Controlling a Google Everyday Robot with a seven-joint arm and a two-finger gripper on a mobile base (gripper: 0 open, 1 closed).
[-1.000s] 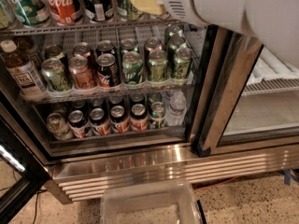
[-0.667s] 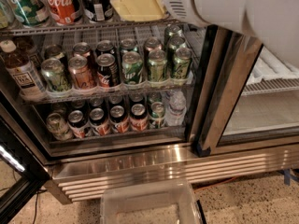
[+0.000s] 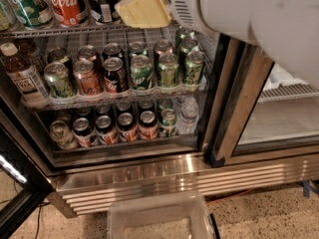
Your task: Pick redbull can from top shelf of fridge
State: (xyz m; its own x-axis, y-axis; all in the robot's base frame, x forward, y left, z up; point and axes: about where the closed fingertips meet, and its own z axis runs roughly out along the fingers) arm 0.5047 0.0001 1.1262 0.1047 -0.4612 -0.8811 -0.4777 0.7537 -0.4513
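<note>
The fridge (image 3: 149,172) stands open in front of me, with several wire shelves of cans. On the highest shelf in view (image 3: 60,32) stand a green-labelled can (image 3: 27,4), a red Coca-Cola can (image 3: 67,4) and a dark can (image 3: 103,4). My gripper (image 3: 144,9), yellow-padded on a white arm (image 3: 249,14), reaches in from the upper right over that shelf's front rail, just right of the dark can. It covers what stands behind it. No slim silvery redbull can shows; it is hidden or out of view.
The middle shelf (image 3: 119,97) holds rows of green, red and dark cans and a bottle (image 3: 22,76) at the left. A lower shelf holds more cans. A dark door frame (image 3: 239,98) divides the right compartment. A clear plastic bin (image 3: 159,218) sits at the bottom.
My gripper has moved a little left and down, further over the front of the highest shelf. The cans have not moved.
</note>
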